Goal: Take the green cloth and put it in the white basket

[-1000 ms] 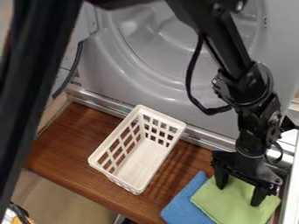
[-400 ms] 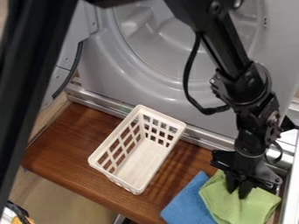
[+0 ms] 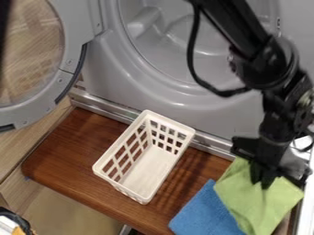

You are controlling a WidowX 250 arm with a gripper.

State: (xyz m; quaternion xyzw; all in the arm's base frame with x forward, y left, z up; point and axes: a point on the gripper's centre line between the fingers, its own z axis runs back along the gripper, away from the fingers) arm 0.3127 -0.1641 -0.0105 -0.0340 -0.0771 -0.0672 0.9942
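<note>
At the lower right, my gripper (image 3: 265,182) is shut on the green cloth (image 3: 266,206), with folds of it rising around the fingertips. The cloth hangs over the right part of the blue cloth (image 3: 205,213). To the left, the white basket (image 3: 142,158) stands on the brown wooden board, and nothing lies inside it.
The wooden board (image 3: 73,153) runs along the front of a grey machine with a round opening (image 3: 165,50). A metal rail (image 3: 107,106) borders the board's back edge. An open round door (image 3: 36,64) stands at the upper left.
The gripper has closed on the green cloth and moved slightly right and up, pulling the cloth with it. The dark bar at the left has mostly left the view, uncovering the round door.
</note>
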